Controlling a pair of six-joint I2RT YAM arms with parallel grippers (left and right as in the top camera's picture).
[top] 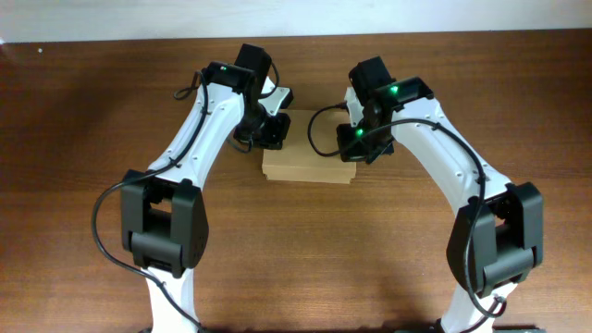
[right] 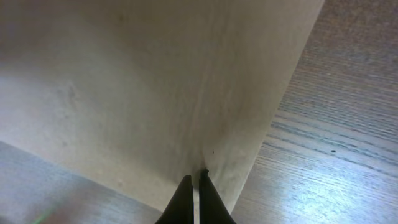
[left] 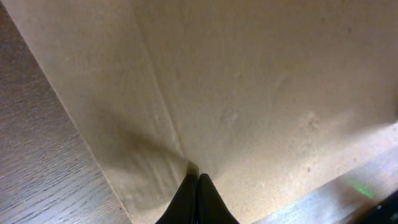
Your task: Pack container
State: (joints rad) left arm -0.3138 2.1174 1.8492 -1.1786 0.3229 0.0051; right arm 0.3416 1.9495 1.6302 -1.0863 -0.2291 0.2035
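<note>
Tan cardboard fills both wrist views. The box [top: 310,168] sits at the centre of the overhead frame on the brown wooden bench [top: 83,102], lid down flat, between two white arms that bend in over its upper corners. In the left wrist view the left pincer [left: 198,180] is clenched on nothing, its black fingers pressed together and their tips resting on the lid at the lower end of a faint crease [left: 161,106] that runs up towards the upper left; bench grain shows along the left edge of that frame. The right pincer [right: 194,180] is likewise closed empty, only a hairline slit between its fingers, its tips on the cardboard near the box's edge, with the bench filling the right side of that frame.
</note>
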